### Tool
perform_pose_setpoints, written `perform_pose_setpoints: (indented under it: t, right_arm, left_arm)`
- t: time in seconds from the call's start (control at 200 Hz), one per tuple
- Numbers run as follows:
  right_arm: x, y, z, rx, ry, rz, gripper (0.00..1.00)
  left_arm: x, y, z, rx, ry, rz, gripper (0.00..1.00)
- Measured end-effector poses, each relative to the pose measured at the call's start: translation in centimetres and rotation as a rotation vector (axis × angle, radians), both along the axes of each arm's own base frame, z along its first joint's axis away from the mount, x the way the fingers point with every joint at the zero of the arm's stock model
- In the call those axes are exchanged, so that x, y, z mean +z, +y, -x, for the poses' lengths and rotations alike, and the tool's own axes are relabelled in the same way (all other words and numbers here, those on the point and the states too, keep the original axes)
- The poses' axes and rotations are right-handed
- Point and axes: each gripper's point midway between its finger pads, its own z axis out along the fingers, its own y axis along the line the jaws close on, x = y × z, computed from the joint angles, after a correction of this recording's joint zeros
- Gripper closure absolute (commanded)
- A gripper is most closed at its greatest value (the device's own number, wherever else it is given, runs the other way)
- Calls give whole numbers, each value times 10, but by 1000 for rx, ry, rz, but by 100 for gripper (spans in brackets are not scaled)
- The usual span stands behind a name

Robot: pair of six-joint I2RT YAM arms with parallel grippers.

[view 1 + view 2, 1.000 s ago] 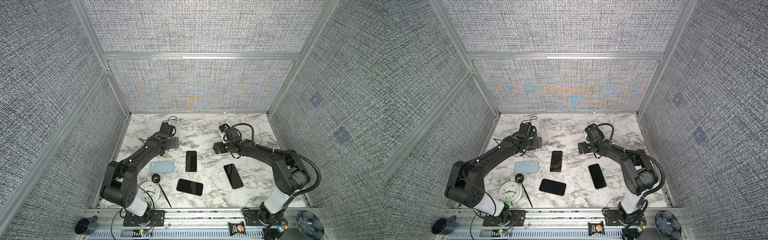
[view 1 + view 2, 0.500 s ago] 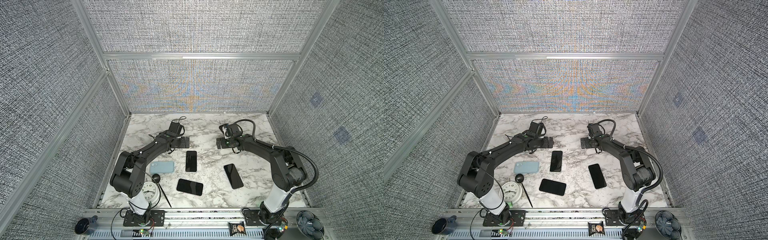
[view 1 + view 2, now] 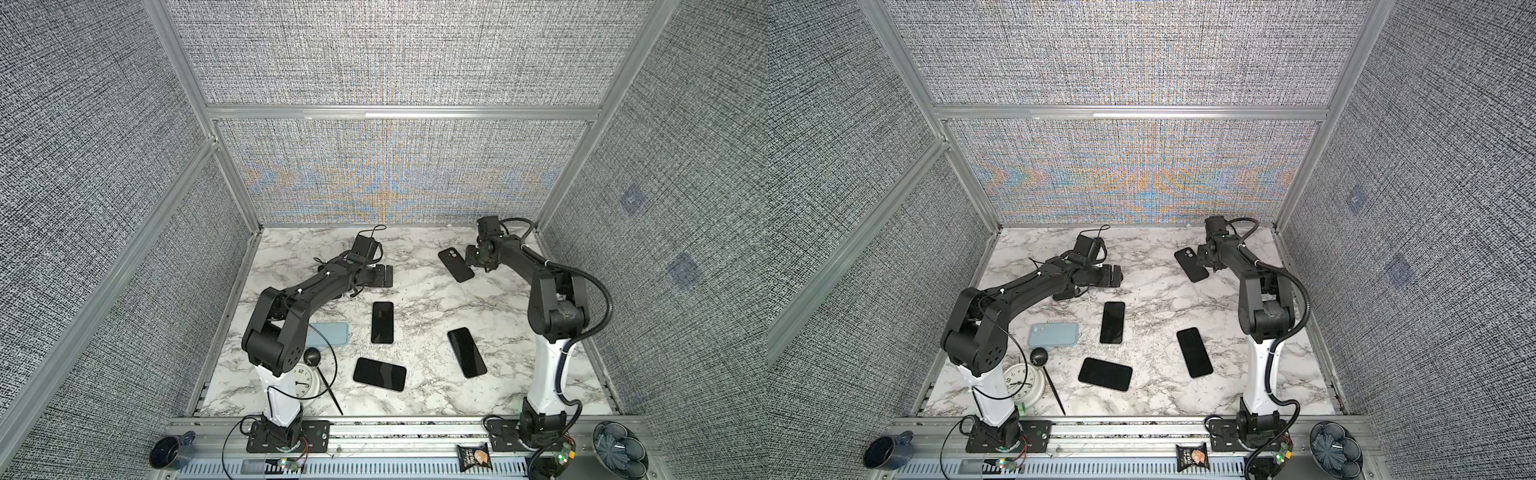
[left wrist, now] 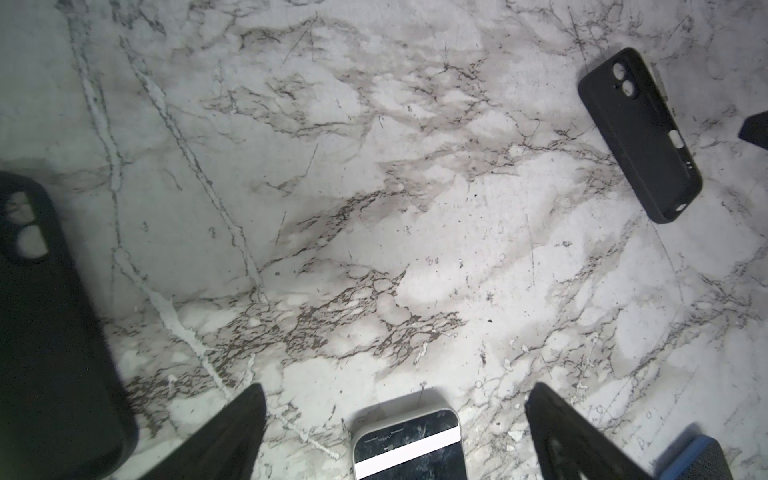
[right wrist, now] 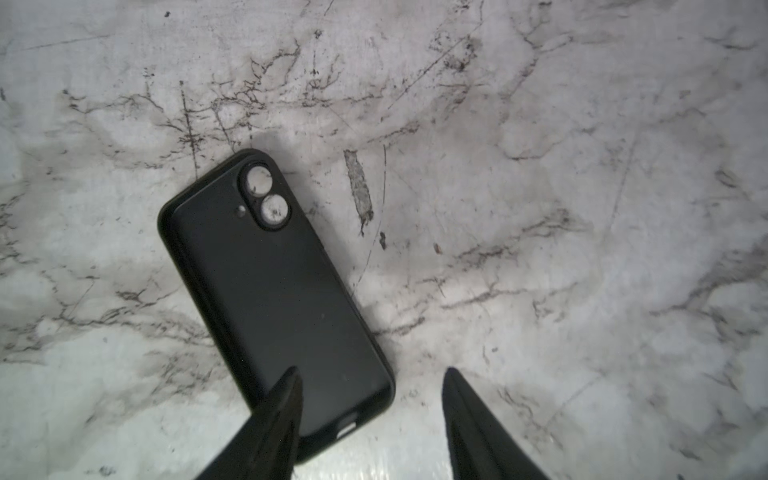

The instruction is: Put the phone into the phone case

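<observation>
At the far right of the table (image 3: 424, 266) | right arm stretched low, gripper (image 5: 370, 374) jaws part-way apart over the black case (image 5: 270, 291), one finger seemingly touching its bottom corner | left arm reaching mid-table, gripper (image 4: 395, 390) wide, empty | phone (image 3: 382, 322) flat, screen up, just beside left gripper

You see the R gripper (image 5: 372, 370) w/ jaws apart above the table (image 5: 582, 208); one finger (image 5: 270, 424) overlaps the black case (image 5: 274, 299), camera holes at its other end.

Upper right in a top view, my matt black phone case (image 3: 456, 266) lies on the smooth, scuffed white marble-look surface (image 3: 428, 299).
</observation>
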Motion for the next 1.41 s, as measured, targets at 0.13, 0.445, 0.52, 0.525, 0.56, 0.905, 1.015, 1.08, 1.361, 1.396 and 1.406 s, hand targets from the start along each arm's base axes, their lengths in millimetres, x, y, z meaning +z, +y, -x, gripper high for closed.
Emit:
perform_pose_setpoints:
  t: [0.13, 0.445, 0.52, 0.525, 0.56, 0.905, 1.015, 1.08, 1.361, 1.396, 1.406]
  right_arm:
    - [-15, -3, -10, 30, 70, 14, 54]
    - [-36, 1, -8, 88, 191, 14, 68]
    - [-37, 1, -7, 95, 203, 13, 71]
    - [-37, 2, -7, 95, 204, 12, 71]
    - [-37, 3, -7, 99, 207, 6, 72]
    - [-42, 3, -4, 114, 240, 9, 85]
    - [-44, 4, -2, 117, 246, 10, 89]
    - [-43, 4, 1, 118, 250, 11, 90]
    - [-42, 14, 11, 139, 259, 11, 98]
    - [-41, 17, 13, 144, 259, 9, 99]
    - [-41, 18, 13, 144, 258, 7, 99]
  left_arm:
    - [-3, -8, -3, -25, -9, -19, 1]
    - [-8, -13, -10, -27, -17, -27, 2]
    - [-9, -14, -11, -29, -13, -26, 2]
    - [-9, -14, -11, -30, -13, -26, 2]
    - [-10, -15, -11, -31, -11, -24, 2]
    - [-14, -17, -7, -40, 5, -7, 2]
    - [-16, -18, -6, -31, 17, 7, 2]
    - [-16, -21, -6, -34, 15, 19, 2]
    - [-18, -20, 0, -21, 25, 41, 4]
    - [-16, -19, 1, -21, 25, 43, 4]
    - [-16, -19, 1, -20, 25, 46, 4]
